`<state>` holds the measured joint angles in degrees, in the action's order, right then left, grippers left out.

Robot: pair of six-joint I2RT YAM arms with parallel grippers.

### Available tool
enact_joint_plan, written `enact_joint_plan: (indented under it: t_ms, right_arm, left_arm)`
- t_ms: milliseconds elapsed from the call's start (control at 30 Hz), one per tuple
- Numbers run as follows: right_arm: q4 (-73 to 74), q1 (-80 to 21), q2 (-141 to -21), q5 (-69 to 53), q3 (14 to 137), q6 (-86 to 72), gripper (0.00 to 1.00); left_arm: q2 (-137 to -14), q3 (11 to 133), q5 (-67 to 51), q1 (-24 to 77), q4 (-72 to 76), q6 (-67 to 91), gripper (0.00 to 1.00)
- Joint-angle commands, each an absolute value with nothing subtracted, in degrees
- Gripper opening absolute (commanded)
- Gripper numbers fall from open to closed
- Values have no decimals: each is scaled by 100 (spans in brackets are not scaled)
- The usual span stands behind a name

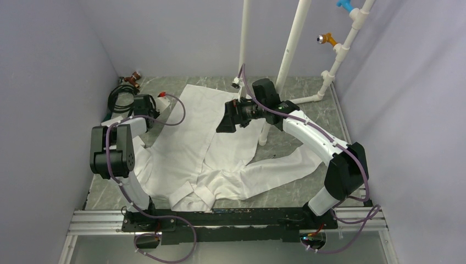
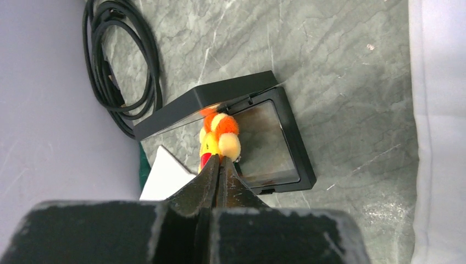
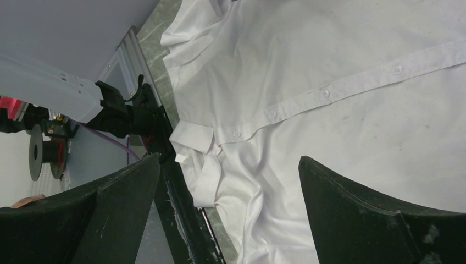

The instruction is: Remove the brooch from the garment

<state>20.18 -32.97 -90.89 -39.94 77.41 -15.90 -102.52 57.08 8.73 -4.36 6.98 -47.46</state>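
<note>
Found the brooch (image 2: pixel 220 135) off the garment (image 1: pixel 192 148), pinched in the left tool (image 2: pixel 218 162). Saw that tool's fingers pressed together on the brooch's lower edge: red and yellow parts right at the tips, orange and pale-yellow petals sticking out just past them. Placed the brooch over the black case (image 2: pixel 294 148), toward the case's lid side, close under the raised lid. Couldn't tell whether touching the case's clear inner panel or held just above it. Noted the case lying open on the desk (image 2: pixel 340 66), lid tilted up, frame flat. Spotted a coiled black cable (image 2: pixel 96 60) beyond the lid side of the case, against the purple wall, apart from the case. Spotted a white scrap (image 2: pixel 165 176) just beside the case corner nearest the left tool, partly hidden behind the tool's fingers. Saw the garment spread out on the side of the case opposite the cable, not touching the case, bare desk between the two. Found the right tool (image 3: pixel 228 159) well apart from the case, hanging above the garment, fingers spread wide, gripping nothing. In the right wrist view, made out button placket, collar and wrinkled white fabric under that tool.
</note>
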Motion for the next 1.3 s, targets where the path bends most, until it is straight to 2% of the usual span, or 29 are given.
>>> enact_joint_plan:
  t_ms: [0,300,467,600,900,1067,1200,1267]
  right_arm:
    - [2027,-3281,-9040,-4071,7919,-1410,100]
    - [2065,-3287,-9048,-4085,7890,-1389,100]
    - [2102,-3282,-9114,-4087,7963,-1360,100]
    - [2118,-3287,-9149,-4102,8006,-1369,100]
    - [2049,-3284,-9208,-4189,8024,-1388,100]
    - [1971,-3287,-9186,-4251,8007,-1325,100]
    - [1899,-3291,-9099,-4279,7937,-1235,100]
    - [1859,-3314,-9021,-4291,7860,-1187,100]
  left_arm:
    - [-10358,6041,712,-396,578,-4585,0]
    - [-10362,6190,328,-357,110,-4413,7]
    - [-10436,6283,275,-334,-101,-4380,18]
    - [-10401,6324,198,-329,-255,-4347,31]
    - [-9960,6454,-217,-298,-787,-4020,51]
    - [-9565,6478,-657,-249,-1230,-3863,71]
    - [-9158,6431,-1002,-230,-1612,-3672,97]
    - [-8927,6403,-1157,-197,-1818,-3586,99]
